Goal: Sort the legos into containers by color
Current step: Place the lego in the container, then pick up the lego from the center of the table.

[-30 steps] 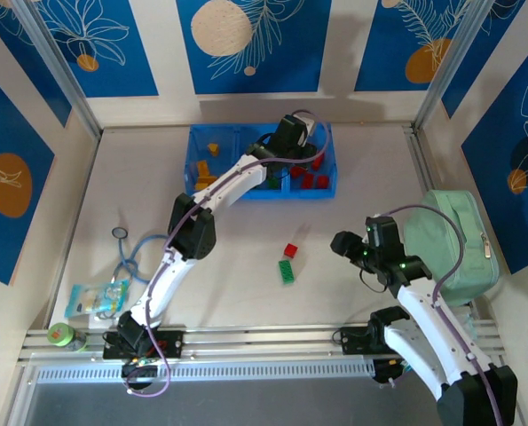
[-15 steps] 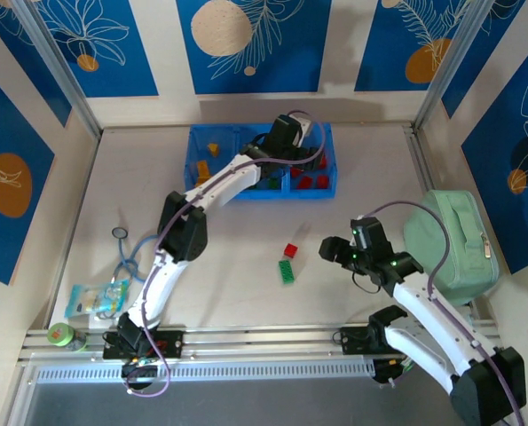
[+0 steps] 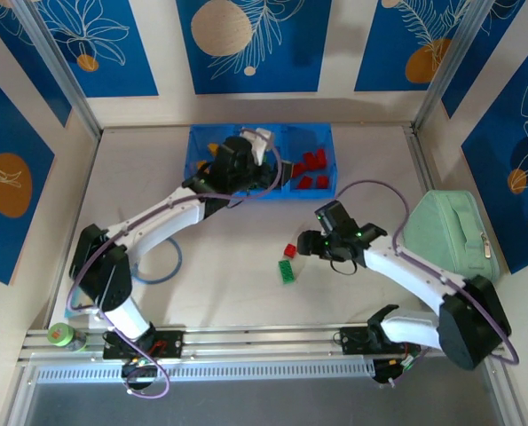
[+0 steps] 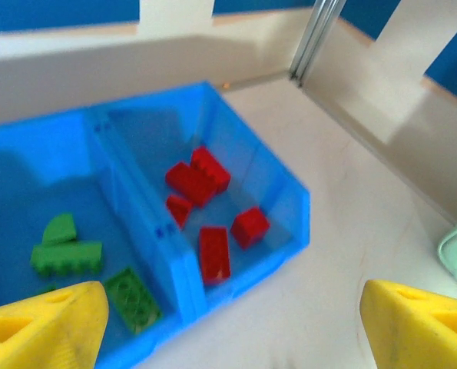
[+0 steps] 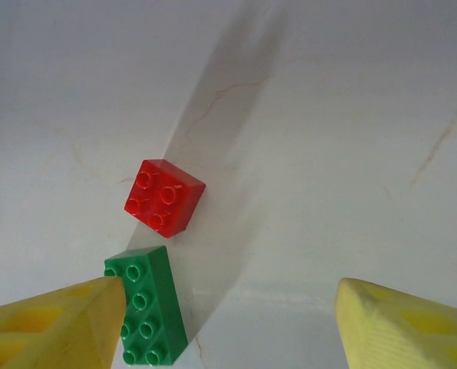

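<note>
Right hand [image 5: 232, 338] hangs wide open and empty above the bench [image 5: 328, 115], red lego [image 5: 163, 197] ahead between its fingers, green lego [image 5: 146, 306] nearer, beside one fingertip.

Roughly six red legos [image 4: 214, 254], five green legos [image 4: 67, 257], several yellow legos [image 3: 212, 147], one tray [image 4: 289, 207].

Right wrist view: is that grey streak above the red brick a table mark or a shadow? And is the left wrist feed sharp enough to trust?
Right wrist: it looks like a soft-edged shadow band, not a mark; red brick and green brick are crisp, the yellow fingers blurred. Left wrist: whole frame soft, likely motion blur; tray edges and red bricks smeared.
</note>
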### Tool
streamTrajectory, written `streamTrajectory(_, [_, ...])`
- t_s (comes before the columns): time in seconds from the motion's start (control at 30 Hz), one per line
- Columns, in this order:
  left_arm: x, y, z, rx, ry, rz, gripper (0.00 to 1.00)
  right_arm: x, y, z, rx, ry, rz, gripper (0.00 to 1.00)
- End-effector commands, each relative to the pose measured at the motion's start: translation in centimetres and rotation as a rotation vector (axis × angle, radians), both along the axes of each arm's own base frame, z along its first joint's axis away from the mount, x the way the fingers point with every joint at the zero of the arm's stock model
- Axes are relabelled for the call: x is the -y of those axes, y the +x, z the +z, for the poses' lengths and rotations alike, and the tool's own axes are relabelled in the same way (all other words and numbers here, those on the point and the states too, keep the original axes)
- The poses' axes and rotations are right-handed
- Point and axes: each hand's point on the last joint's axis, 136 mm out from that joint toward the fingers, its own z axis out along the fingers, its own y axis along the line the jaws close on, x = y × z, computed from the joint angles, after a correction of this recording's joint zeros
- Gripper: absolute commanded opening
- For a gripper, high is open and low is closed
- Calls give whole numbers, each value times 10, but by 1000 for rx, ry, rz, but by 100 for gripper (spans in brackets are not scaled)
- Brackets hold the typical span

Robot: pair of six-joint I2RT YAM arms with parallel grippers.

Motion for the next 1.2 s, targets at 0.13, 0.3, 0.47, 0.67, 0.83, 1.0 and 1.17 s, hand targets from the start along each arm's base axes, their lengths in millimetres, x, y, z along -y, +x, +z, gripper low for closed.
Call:
streamTrajectory(0.13, [-45,-43,-47,-52,44,85,84,-31,16,-9,-47,-86,43,71])
streamTrajectory(0.3, [-76,-76,-85,-120,62,137,84,-37,22,-30,-99,-180,33,70])
streamTrajectory(0.47, [-98,-105,-121,-191,83,164,84,-43,24,-46,-142,-220,30,69])
streamTrajectory(0.67, [-118,-124,-140,-221,102,197,84,-48,21,-58,-176,-274,35,64])
streamTrajectory(0.83, [-122,-126,-140,-218,103,208,83,-55,18,-63,-190,-293,40,50])
streamTrajectory(1.0, [-120,-125,-138,-214,93,205,83,-57,22,-49,-159,-311,41,37])
streamTrajectory(1.17, [-115,-130,-136,-200,106,170,83,-56,39,-21,-89,-303,41,34])
